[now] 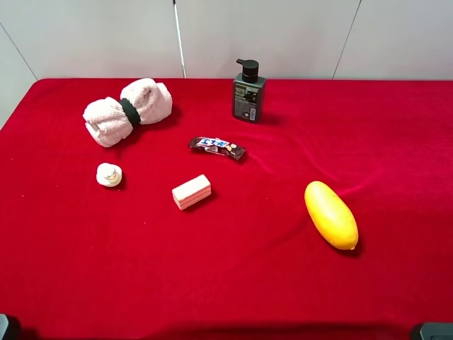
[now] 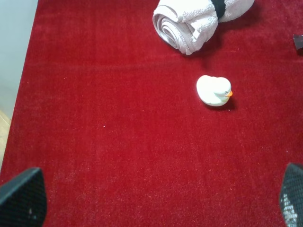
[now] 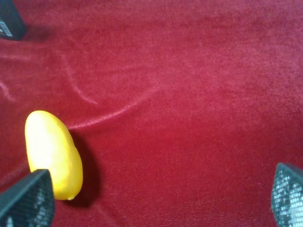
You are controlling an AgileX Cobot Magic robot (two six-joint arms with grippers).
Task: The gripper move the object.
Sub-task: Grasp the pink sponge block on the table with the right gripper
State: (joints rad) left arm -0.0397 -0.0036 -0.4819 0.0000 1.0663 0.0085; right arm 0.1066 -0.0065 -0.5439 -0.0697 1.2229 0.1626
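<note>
Overhead and wrist views with the move not yet begun. The block [image 1: 191,192], pale pink with a darker side stripe, lies flat near the middle of the red counter [image 1: 233,283], apart from every neighbour. The duck [image 1: 108,174] is to its left, the candy bar [image 1: 217,147] behind it and the fruit [image 1: 330,214] well to its right, with the towel [image 1: 128,111] and bottle [image 1: 248,92] toward the back wall. This spacing leaves both long sides free for a grasp. The left pincer [image 2: 156,201] is spread wide with nothing between its fingers [image 2: 21,201]. Its camera looks over bare cloth to the duck and towel, and the block falls outside that view. The right pincer [image 3: 158,198] is likewise spread wide and empty. Its camera takes in the fruit and a corner of the bottle, but not the block. In the overhead view only dark corners at the near edge hint at the arms, so both appear held back from the objects. The left arm is probably the nearer to the block, whose skewed lie would call for a wrist turn before closing.
</note>
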